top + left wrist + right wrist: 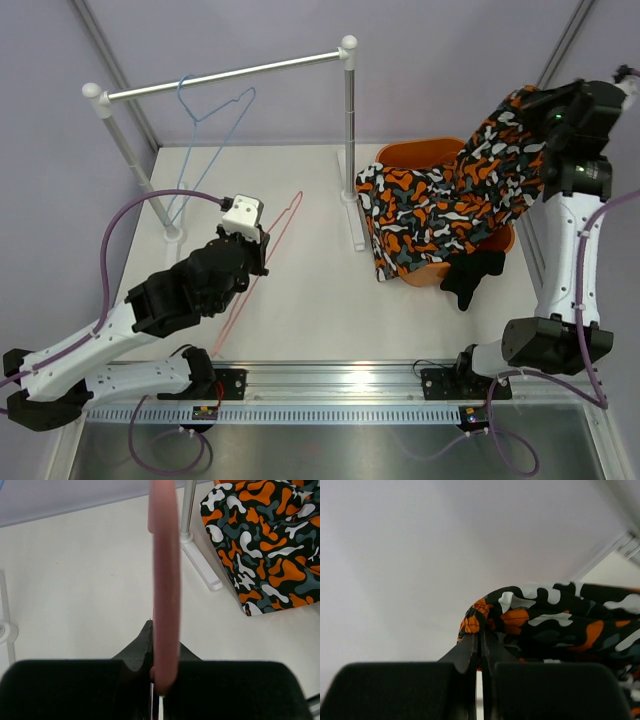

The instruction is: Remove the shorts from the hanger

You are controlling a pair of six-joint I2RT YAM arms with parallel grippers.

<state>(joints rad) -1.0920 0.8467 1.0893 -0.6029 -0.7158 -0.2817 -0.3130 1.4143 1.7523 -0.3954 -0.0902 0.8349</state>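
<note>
The camouflage shorts (440, 205) hang from my right gripper (538, 105), lifted high at the far right. They trail down leftward over the orange basket (415, 150), and their lower edge reaches the basket's near-left side. In the right wrist view my right gripper (481, 645) has its jaws pressed together on a fold of the camouflage shorts (545, 625).

The black shorts (472, 278) lie slumped over the basket's near rim, partly on the table (330, 320).

Well to the left, my left gripper (255, 260) is clamped on the pink hanger (280, 225), which is bare and slants from far right to near left over the table. In the left wrist view the pink hanger (165, 580) rises straight out of the closed left gripper (159, 675).

Farther back, a blue hanger (215, 110) hangs bare from the rail (225, 75), whose right post (349, 120) stands just left of the basket.
</note>
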